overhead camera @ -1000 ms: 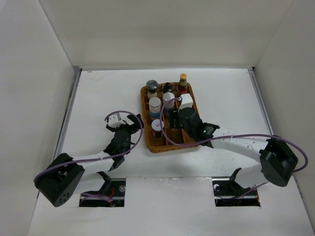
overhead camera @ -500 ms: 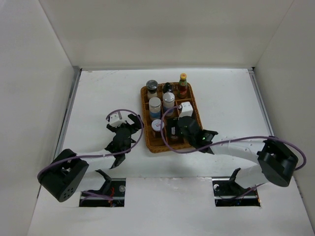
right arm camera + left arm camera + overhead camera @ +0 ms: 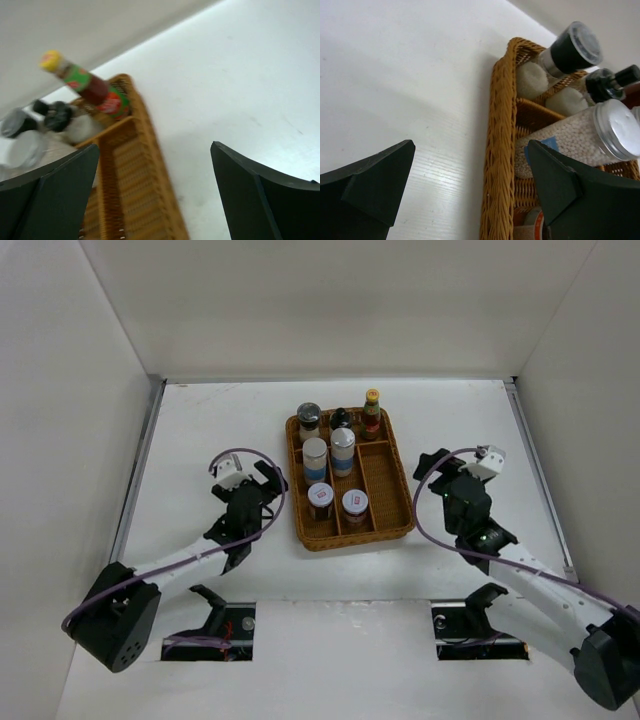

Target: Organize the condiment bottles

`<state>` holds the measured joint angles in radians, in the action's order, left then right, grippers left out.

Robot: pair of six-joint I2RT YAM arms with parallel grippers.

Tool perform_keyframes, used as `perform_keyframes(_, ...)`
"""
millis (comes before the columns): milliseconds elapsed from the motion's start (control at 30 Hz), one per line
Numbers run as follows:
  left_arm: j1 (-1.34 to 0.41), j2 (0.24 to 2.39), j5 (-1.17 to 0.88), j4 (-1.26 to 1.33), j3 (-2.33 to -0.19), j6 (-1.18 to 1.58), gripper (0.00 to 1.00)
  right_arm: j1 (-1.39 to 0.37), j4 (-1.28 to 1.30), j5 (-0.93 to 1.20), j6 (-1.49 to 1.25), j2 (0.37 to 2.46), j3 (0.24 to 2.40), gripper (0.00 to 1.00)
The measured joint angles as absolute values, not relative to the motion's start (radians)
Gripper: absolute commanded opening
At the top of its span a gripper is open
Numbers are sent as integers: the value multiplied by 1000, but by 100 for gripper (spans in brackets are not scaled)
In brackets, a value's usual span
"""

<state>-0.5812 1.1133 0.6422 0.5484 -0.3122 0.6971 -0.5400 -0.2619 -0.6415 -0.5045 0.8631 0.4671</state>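
Observation:
The condiment bottles stand in the wicker tray [image 3: 405, 502]: a dark-lidded jar [image 3: 309, 418], a black-capped bottle [image 3: 342, 420] and a yellow-capped red sauce bottle [image 3: 372, 410] at the back. Two grey-lidded jars [image 3: 315, 455] [image 3: 343, 445] stand mid-tray, two red-labelled jars [image 3: 320, 498] [image 3: 354, 505] in front. My left gripper [image 3: 272, 485] is open just left of the tray; its wrist view shows the tray rim [image 3: 502, 125] and the blue-labelled jar [image 3: 570, 137] past the empty gripper [image 3: 470, 147]. My right gripper [image 3: 432, 480] is open and empty right of the tray, facing the sauce bottle [image 3: 90, 85].
White walls close in the table on the left, right and back. The tray's right-hand long compartment [image 3: 135, 165] holds nothing. Purple cables loop over both arms. Two cut-outs lie at the near edge by the arm bases.
My right gripper opened over the tray's front middle and swung out to the right; a red-labelled jar now stands where it was. The left gripper shifted slightly.

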Motion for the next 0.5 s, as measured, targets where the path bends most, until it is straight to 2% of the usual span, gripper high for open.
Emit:
perform_keyframes(233, -533, 1146, 606, 313, -434, 749, 100, -457, -232, -639, -603, 932, 425, 100)
perform_keyframes(500, -555, 1159, 586, 187, -453, 768, 100, -450, -240, -630, -655, 983, 417, 100)
